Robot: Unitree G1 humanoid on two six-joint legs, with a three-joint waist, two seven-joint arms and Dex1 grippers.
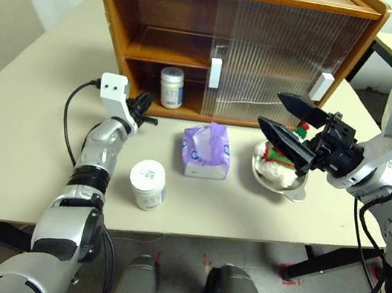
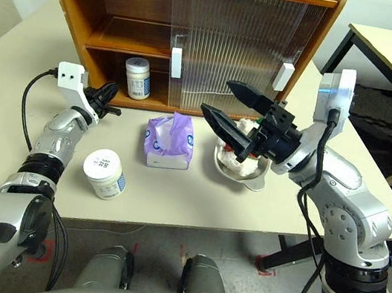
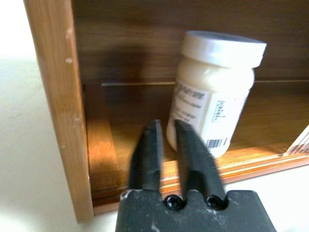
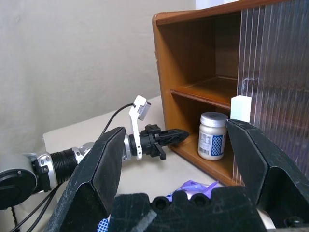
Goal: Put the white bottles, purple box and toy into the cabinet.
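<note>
Left eye view: we see 1 white bottle (image 1: 171, 87) inside the cabinet (image 1: 113, 12), just past our pressed-together left gripper (image 1: 144, 110); another bottle (image 1: 147, 184), purple box (image 1: 207, 149), toy (image 1: 277, 158) in bowl (image 1: 295, 192) under our spread right gripper (image 1: 290, 125).

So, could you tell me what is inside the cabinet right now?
One white bottle stands on the cabinet's lower level, in the open left half. Whatever lies behind the ribbed sliding doors is hidden.
</note>
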